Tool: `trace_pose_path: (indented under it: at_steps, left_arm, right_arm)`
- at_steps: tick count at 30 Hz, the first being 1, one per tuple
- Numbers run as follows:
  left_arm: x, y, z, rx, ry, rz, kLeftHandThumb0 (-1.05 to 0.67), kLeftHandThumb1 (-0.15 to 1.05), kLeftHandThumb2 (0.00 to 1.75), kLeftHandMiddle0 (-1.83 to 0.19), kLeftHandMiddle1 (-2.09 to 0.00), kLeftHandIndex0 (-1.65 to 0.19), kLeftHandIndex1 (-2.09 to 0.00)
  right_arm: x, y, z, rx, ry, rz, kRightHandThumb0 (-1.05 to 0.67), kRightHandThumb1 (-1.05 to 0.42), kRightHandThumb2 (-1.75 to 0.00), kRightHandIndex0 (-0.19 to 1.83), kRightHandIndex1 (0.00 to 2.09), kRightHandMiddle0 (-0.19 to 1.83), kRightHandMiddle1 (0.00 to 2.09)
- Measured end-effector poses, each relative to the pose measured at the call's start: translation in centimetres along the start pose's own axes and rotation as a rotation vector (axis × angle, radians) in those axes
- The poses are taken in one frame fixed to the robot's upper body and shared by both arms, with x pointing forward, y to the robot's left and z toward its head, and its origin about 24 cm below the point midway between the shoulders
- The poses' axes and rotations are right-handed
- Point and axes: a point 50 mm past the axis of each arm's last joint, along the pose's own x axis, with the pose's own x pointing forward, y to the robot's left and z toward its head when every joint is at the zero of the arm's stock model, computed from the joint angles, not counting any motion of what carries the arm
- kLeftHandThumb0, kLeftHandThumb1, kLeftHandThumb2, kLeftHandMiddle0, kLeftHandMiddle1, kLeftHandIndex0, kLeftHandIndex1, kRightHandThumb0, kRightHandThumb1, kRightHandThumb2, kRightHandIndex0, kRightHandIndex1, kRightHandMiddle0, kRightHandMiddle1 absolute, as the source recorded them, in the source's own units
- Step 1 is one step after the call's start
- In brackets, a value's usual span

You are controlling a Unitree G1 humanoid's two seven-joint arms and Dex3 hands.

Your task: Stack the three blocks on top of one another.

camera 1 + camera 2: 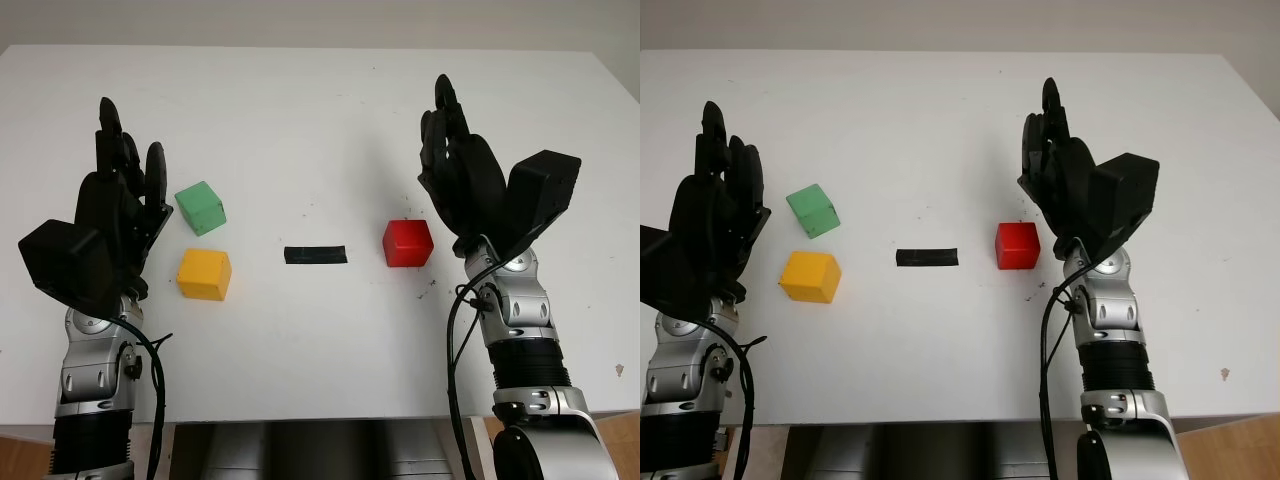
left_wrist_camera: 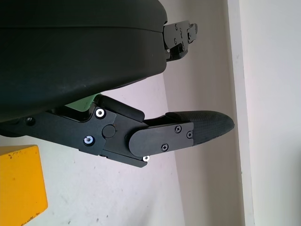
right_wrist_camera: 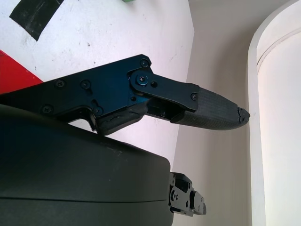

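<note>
Three blocks lie apart on the white table [image 1: 320, 110]. The green block [image 1: 200, 207] sits at the left, with the yellow block [image 1: 204, 274] just in front of it. The red block [image 1: 407, 243] is right of centre. My left hand [image 1: 120, 175] is open, raised just left of the green and yellow blocks. My right hand [image 1: 452, 150] is open, hovering just right of the red block and touching nothing. A corner of the yellow block [image 2: 21, 183] and a sliver of green show in the left wrist view; a red edge [image 3: 16, 75] shows in the right wrist view.
A short strip of black tape [image 1: 315, 255] lies flat on the table between the yellow and red blocks. The table's front edge [image 1: 320, 418] runs just before my forearms. A few small dark specks mark the surface near the red block.
</note>
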Motion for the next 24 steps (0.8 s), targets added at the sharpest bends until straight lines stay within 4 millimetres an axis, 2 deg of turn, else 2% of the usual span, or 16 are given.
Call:
trace_pose_path:
  at_steps: [10,14,16,17,20,24]
  left_arm:
    - [0.0,-0.1,-0.1,0.002,0.006,-0.003,-0.68,1.05,0.56,0.18,-0.05,0.18,-0.05]
    - [0.0,-0.1,-0.2,0.005,0.006,-0.005,-0.68,1.05,0.56,0.18,-0.05,0.18,-0.05]
    - [0.1,-0.1,-0.2,0.003,0.006,-0.006,-0.68,1.05,0.55,0.18,-0.05,0.18,-0.05]
    - [0.1,-0.1,-0.2,0.003,0.008,-0.006,-0.69,1.05,0.55,0.18,-0.05,0.18,-0.05]
    - [0.1,-0.1,-0.2,0.005,0.008,-0.004,-0.69,1.05,0.56,0.18,-0.05,0.18,-0.05]
    - [0.1,-0.1,-0.2,0.011,0.007,-0.003,-0.68,1.05,0.56,0.19,-0.05,0.18,-0.05]
  right_arm:
    - [0.0,-0.3,0.0,0.0,-0.002,-0.009,-0.77,-1.05,-0.71,-0.19,0.0,-0.19,0.0]
    - [-0.1,-0.9,0.7,-0.021,-0.007,-0.002,-0.69,-1.05,-0.58,-0.18,0.0,-0.18,0.01]
    - [-0.1,-1.6,1.4,-0.053,-0.01,0.011,-0.65,-1.05,-0.48,-0.13,0.04,-0.12,0.04]
    - [0.0,-1.9,1.8,-0.096,-0.012,0.019,-0.66,-1.05,-0.38,-0.03,0.09,-0.02,0.1]
    - [0.2,-3.1,3.8,-0.311,-0.022,0.048,-0.64,-1.02,-0.14,0.13,0.16,0.1,0.24]
    - [0.1,-4.1,6.8,-0.504,-0.072,0.119,-0.58,-0.87,-0.05,0.26,0.19,0.16,0.46]
